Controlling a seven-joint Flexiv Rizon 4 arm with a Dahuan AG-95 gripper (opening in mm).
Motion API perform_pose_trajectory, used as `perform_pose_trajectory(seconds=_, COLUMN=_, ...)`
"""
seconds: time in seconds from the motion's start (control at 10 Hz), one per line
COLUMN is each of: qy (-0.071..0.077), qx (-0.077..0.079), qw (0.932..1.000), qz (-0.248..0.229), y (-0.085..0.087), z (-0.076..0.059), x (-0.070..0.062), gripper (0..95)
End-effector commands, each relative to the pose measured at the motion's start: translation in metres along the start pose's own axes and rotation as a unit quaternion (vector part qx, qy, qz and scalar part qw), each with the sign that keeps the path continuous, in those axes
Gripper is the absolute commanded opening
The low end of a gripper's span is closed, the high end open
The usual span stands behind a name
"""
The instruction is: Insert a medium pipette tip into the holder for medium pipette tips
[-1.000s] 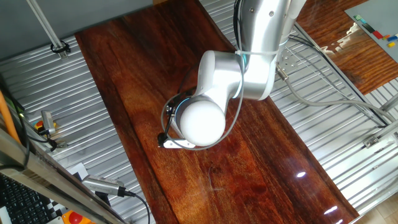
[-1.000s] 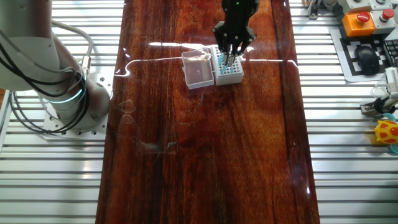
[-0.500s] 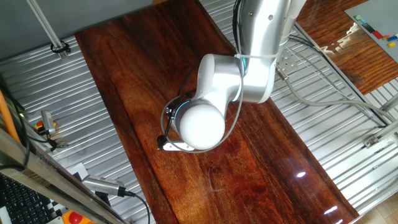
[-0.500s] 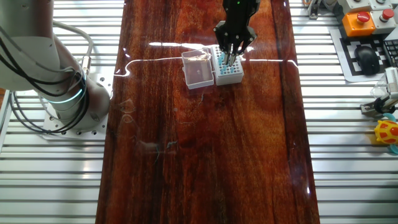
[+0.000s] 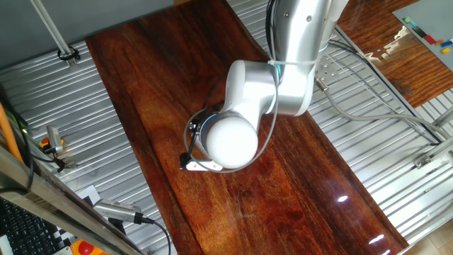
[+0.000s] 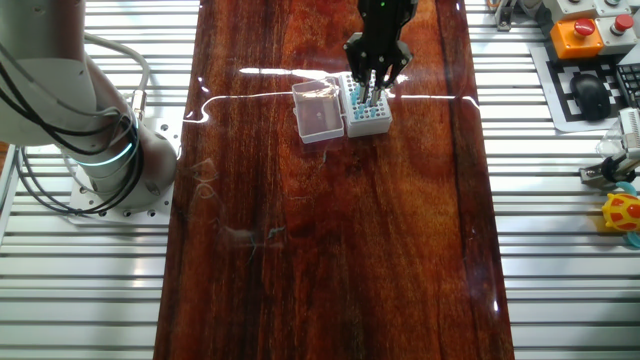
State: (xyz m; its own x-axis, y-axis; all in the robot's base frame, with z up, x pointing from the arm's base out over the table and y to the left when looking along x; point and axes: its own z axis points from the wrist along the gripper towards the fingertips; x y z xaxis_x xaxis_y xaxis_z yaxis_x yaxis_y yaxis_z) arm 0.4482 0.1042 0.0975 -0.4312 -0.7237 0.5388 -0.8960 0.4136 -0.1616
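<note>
Pincer (image 6: 372, 92) above holder (image 6: 367, 114) (lid open)

Top center of the other fixed view, the black claw (image 6: 374, 92) points down at a slant, fingers close together. In one fixed view, the white elbow joint (image 5: 229, 138) fills mid-frame, hiding the claw.

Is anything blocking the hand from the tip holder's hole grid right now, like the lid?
Nothing visible does. The clear lid lies swung open beside the holder, and the hand hangs directly over its grid. The tip itself is too small to make out.
</note>
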Motion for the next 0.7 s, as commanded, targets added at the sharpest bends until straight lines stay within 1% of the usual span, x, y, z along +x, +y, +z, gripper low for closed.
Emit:
perform_pose_trajectory(seconds=0.1, qy=-0.004, qx=-0.001, qw=1.0000, qz=-0.003, y=0.000, z=0.000, x=0.000, gripper=57.0)
perform_pose_trajectory(seconds=0.3, qy=-0.024, qx=-0.009, qw=0.9997, qz=0.005, y=0.000, z=0.000, x=0.007, gripper=57.0)
perform_pose_trajectory(seconds=0.4, qy=-0.030, qx=-0.011, qw=0.9995, qz=0.005, y=0.000, z=0.001, x=0.011, gripper=38.0)
perform_pose_trajectory(seconds=0.5, qy=-0.035, qx=-0.014, qw=0.9993, qz=0.008, y=0.000, z=0.001, x=0.012, gripper=38.0)
perform_pose_trajectory(seconds=0.6, qy=-0.055, qx=-0.021, qw=0.9980, qz=0.023, y=0.001, z=0.002, x=0.016, gripper=38.0)
perform_pose_trajectory(seconds=0.7, qy=-0.066, qx=-0.026, qw=0.9968, qz=0.036, y=0.003, z=0.004, x=0.018, gripper=38.0)
